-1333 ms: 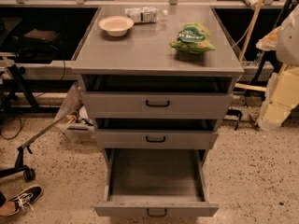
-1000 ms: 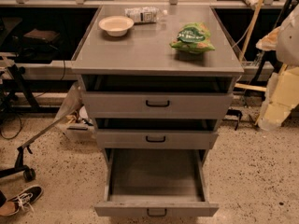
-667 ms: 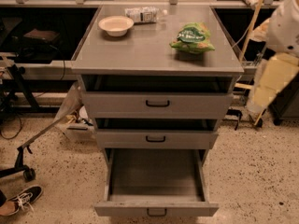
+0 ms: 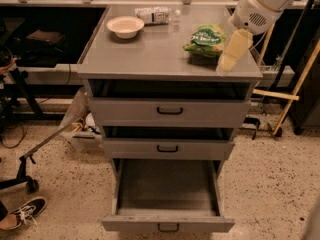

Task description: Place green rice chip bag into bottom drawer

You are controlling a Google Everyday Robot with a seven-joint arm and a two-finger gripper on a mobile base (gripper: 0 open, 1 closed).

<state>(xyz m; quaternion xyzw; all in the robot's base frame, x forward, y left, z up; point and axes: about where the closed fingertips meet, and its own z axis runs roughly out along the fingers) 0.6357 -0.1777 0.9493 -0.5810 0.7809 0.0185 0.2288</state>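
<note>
Gripper (image 4: 227, 59): just right of chip bag (image 4: 206, 40); holding nothing, but whether open or closed cannot be told. Should centre over bag before closing. Bottom drawer (image 4: 135, 224) stands open.

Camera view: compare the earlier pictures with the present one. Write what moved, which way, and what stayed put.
The gripper swung in from the right edge of the view, leftward over the cabinet top, and now hangs just right of the green rice chip bag. Nothing was picked up or let go. The bag, the bowl, the water bottle and the open bottom drawer stayed put.
</note>
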